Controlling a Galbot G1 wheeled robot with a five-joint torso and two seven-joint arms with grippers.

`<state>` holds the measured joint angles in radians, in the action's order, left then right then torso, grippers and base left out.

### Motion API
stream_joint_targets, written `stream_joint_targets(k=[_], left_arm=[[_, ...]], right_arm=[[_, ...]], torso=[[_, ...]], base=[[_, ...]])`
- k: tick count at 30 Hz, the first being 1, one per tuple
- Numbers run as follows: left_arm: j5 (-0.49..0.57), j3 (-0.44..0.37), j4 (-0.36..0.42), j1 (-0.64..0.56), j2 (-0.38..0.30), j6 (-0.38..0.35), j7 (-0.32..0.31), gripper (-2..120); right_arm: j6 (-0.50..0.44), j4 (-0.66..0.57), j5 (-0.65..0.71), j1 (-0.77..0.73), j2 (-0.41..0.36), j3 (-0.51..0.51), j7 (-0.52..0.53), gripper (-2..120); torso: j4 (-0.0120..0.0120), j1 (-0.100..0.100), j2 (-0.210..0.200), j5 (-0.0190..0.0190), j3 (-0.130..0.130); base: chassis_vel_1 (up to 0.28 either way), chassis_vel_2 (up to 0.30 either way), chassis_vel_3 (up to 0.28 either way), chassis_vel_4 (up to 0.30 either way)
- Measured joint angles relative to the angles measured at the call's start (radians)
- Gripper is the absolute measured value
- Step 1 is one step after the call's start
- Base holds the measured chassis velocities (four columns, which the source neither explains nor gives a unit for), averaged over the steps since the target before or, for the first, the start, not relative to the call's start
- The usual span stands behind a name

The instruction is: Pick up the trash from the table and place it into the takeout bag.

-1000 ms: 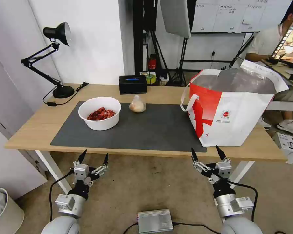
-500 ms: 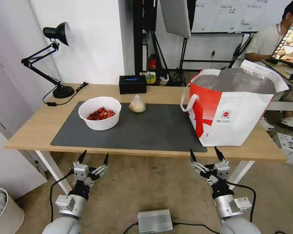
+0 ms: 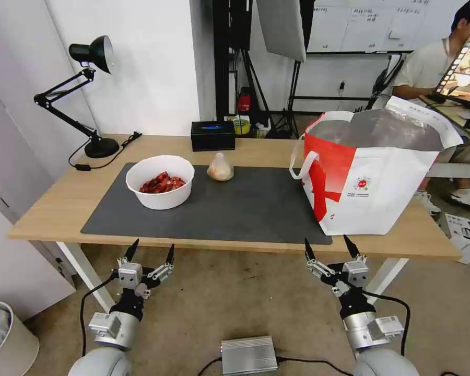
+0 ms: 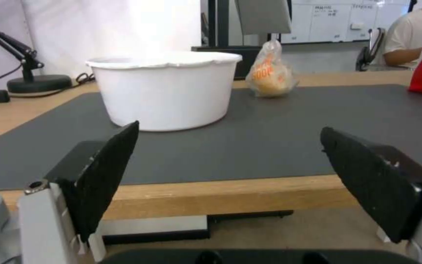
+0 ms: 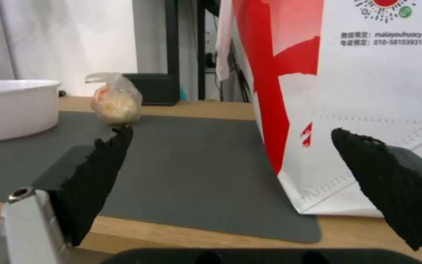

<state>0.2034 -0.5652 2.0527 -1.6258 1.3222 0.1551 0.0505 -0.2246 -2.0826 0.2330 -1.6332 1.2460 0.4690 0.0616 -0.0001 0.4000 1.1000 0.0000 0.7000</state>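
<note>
While parked in front of table edge: left gripper and right gripper both spread, empty. On mat: bowl, apparently red shells; small bag; takeout bag at right.

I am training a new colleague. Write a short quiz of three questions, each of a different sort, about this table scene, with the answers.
1. True or false: the white bowl of red shells stands on the dark grey mat.
2. Which lies nearer the takeout bag: A) the bowl, B) the small clear bag with a beige lump, C) the black desk lamp?
3. Fill in: the left tool and the right tool both are in front of the table edge with fingers ____.

Key: 1 true; 2 B; 3 open.
</note>
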Motion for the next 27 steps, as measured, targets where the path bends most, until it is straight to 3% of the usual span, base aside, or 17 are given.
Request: stream_joint_targets(k=[15,27], left_arm=[[-0.002,0.000,0.018,-0.007,0.021,0.001,0.000,100],[-0.010,0.001,0.022,-0.019,0.037,0.002,0.000,100]], right_arm=[[-0.003,-0.027,0.108,0.117,-0.058,-0.053,-0.015,100],[0.023,0.040,0.188,0.300,-0.122,-0.124,-0.017,100]], torso=[[0.0000,0.000,0.000,0.0000,0.000],[0.0001,0.000,0.000,0.0000,0.000]], base=[[0.000,0.000,0.000,0.000],[0.000,0.000,0.000,0.000]])
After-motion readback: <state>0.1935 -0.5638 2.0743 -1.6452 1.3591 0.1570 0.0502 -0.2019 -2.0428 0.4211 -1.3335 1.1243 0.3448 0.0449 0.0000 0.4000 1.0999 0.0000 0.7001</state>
